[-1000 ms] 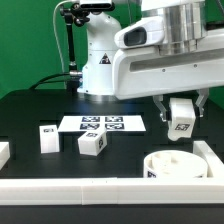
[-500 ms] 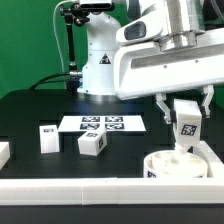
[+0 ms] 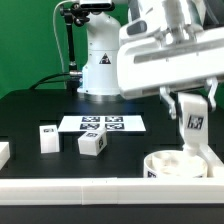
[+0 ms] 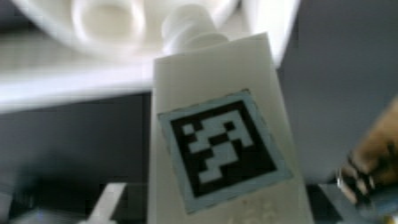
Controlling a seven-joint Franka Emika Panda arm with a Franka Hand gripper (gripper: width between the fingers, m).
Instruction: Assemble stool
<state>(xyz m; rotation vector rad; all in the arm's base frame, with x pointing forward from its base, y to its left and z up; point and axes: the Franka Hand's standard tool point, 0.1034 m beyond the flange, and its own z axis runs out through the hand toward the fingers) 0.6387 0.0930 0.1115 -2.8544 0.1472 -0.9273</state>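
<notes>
My gripper (image 3: 192,108) is shut on a white block leg (image 3: 194,126) with a black-and-white tag, holding it upright just above the round drum-like seat (image 3: 180,165) at the exterior view's lower right. In the wrist view the held leg (image 4: 217,130) fills the frame, its far end over the seat (image 4: 125,35). Two more legs are on the black table: one (image 3: 47,138) at the exterior view's left, one (image 3: 92,144) nearer the middle.
The marker board (image 3: 103,124) lies flat behind the loose legs. Long white border rails (image 3: 70,187) run along the front and the exterior view's right (image 3: 210,150). A white part (image 3: 4,152) sits at the left edge. The robot base (image 3: 98,60) stands at the back.
My gripper has carried the leg toward the exterior view's right and turned it upright, bringing it up over the seat. The other parts have not moved.
</notes>
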